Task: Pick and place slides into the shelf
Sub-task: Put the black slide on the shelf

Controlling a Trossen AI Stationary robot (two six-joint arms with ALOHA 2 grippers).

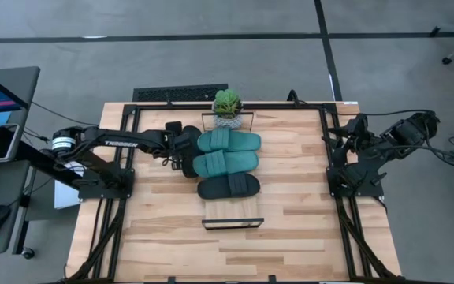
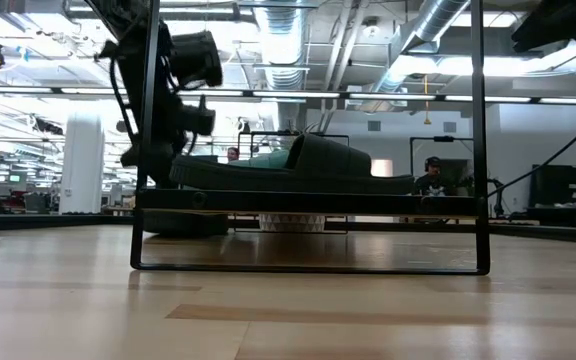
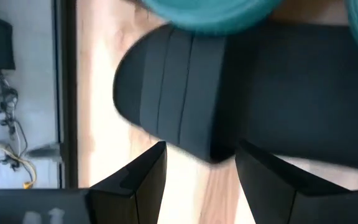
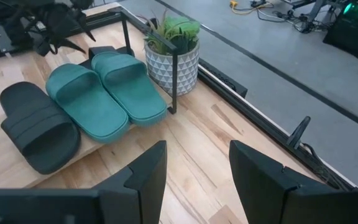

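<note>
Shelf [image 1: 232, 211]: long light-wood board, black end frames, mid-table.
Slides on shelf: two teal slides [image 1: 227, 152] side by side at far end, one black slide [image 1: 228, 186] nearer.
Fourth black slide [image 1: 188, 158]: beside shelf's left edge, under left gripper [image 1: 181, 150], fingers apart, strap's side edge between them.
Potted plant [image 1: 227, 108]: just beyond far frame.
Right gripper [image 4: 194, 177]: fingers apart, empty, parked right.

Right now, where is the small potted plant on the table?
In the high view, the potted plant stands at the table's far edge, near the middle, at the far end of the shelf. Its closest neighbour is a teal slide.
</note>
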